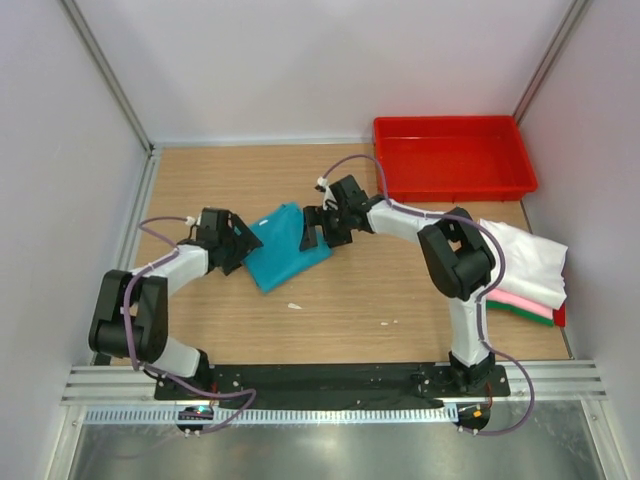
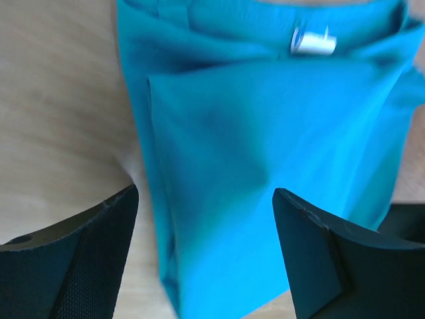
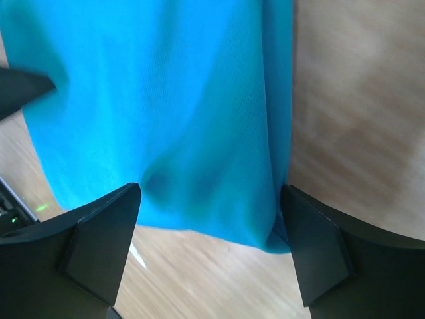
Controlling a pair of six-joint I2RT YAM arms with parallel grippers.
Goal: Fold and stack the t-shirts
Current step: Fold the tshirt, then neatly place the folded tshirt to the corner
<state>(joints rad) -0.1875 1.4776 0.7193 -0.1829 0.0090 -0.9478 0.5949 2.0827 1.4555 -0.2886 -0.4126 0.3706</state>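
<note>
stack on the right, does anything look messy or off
Yes. The white t-shirt on top lies loosely spread and skewed, overhanging the folded pink t-shirt and green t-shirt beneath. Two small white scraps also lie on the table.

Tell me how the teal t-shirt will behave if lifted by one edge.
The teal t-shirt will likely flop and unfold: it is thin cloth with soft creases and layered folds. Pushed across the wooden table, it would probably bunch rather than slide whole.

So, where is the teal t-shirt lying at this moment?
In the top view the teal t-shirt lies mid-table, between the left gripper and the right gripper, left of the folded stack.
</note>
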